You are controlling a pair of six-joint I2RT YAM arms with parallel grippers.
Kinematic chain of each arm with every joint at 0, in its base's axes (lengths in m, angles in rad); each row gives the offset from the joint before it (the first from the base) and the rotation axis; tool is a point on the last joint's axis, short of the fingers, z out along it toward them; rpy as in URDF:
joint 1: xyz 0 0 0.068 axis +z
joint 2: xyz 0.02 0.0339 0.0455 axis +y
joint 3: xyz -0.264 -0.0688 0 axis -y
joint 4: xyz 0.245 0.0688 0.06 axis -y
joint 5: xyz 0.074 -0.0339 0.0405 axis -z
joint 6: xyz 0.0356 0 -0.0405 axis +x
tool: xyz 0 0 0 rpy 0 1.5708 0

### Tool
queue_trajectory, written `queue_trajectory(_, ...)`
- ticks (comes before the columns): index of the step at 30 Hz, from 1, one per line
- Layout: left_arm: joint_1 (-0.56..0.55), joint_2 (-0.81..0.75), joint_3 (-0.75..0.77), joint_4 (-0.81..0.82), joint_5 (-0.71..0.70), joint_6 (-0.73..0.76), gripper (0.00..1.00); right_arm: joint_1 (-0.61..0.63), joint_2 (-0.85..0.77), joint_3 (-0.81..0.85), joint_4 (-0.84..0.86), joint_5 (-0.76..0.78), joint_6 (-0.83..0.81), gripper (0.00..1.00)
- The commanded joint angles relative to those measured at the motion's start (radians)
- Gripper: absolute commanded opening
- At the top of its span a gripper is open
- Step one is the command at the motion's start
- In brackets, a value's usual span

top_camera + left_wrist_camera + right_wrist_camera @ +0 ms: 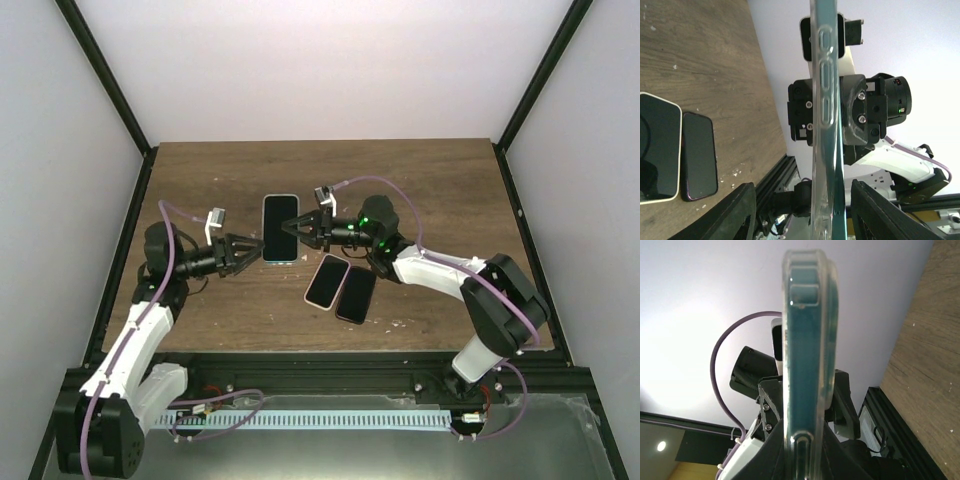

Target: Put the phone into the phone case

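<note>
Case (824, 125), clear-walled, is held off the tabletop (430, 180) near its middle, between the two arms. The phone (280, 228) appears to sit inside it, its dark screen facing up and its teal body showing through the clear edge in both wrist views. The right pincer (303, 229) is clamped on the case's right long edge and carries it. The left pincer (256, 249) stands apart at the opposite edge. Its fingers (740, 212) are on either side of the case with a gap on both sides, touching nothing. On the tabletop just in front of the right pincer lie a white phone (326, 281) and a dark phone (355, 295), side by side and screens up.
</note>
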Motion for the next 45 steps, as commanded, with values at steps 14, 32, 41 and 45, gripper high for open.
queue_trajectory(14,-0.062,-0.008,-0.022,0.117,0.009,-0.099,0.24,-0.006,0.022,0.059,0.063,0.050,0.022,0.10)
queue_trajectory(32,-0.062,0.012,0.028,-0.036,-0.035,0.019,0.20,-0.005,-0.007,0.022,0.009,0.016,-0.038,0.13)
queue_trajectory(41,-0.062,0.049,0.060,0.031,-0.032,0.032,0.37,-0.002,-0.019,0.041,-0.033,-0.070,-0.110,0.11)
queue_trajectory(45,-0.062,0.094,0.059,0.084,-0.022,0.010,0.26,0.006,-0.014,0.059,-0.045,-0.105,-0.130,0.11)
